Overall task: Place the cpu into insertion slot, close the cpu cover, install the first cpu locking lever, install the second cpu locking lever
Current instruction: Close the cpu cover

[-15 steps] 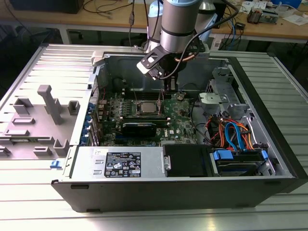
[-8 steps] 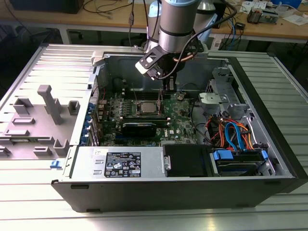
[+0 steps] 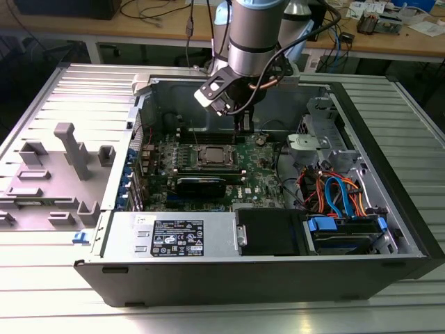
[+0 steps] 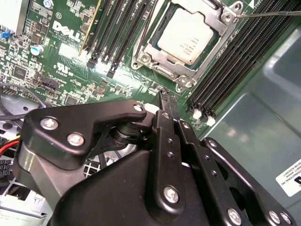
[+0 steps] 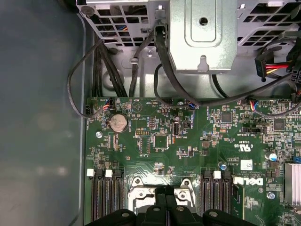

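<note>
Already the cpu [image 4: 187,35] sits in the insertion slot [image 4: 162,70] beneath the lowered cpu cover [image 4: 212,34]. The gripper [image 4: 165,100] hovers just beside it, its fingers [image 4: 164,129] pressed together, holding nothing.

Your arm [image 3: 254,35] is standing nearly upright at twelve o'clock in the exterior view, with its grey barrel pointing straight down toward six. Under it, your wrist is carrying a white-faced block [image 3: 217,90] that is jutting out toward eight o'clock. Dark cables [image 3: 316,31] are looping off the wrist toward two o'clock. Your gripper [image 3: 241,124] is hanging beneath the wrist, aiming down toward six. In both wrist views its two slim black fingers [image 4: 163,120] are lying pressed together along their length, tip against tip, and they are gripping nothing. In the second wrist view, the black linkage bars [image 4: 207,165] behind them are sitting folded inward, bolted at every joint.
</note>
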{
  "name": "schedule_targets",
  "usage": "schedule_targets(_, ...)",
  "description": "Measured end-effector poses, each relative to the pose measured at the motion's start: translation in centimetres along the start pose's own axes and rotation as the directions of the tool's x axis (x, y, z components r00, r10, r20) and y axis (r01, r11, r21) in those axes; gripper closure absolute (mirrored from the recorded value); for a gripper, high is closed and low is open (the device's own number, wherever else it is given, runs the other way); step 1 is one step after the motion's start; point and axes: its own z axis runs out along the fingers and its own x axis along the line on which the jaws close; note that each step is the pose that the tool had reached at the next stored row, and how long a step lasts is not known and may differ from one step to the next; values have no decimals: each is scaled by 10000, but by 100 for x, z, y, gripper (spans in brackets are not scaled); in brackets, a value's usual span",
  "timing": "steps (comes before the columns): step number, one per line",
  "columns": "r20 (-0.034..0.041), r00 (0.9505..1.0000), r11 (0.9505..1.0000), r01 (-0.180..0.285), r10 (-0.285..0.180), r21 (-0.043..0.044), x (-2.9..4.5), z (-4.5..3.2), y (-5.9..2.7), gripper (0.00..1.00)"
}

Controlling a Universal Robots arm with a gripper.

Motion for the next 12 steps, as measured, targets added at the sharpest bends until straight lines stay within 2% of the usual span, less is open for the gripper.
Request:
schedule_targets(9,2,10000,10000,2,-2,-28,0,39,-94,89)
schedule_targets(12,-1,10000,10000,3,-3,-39,2,44,-179,89)
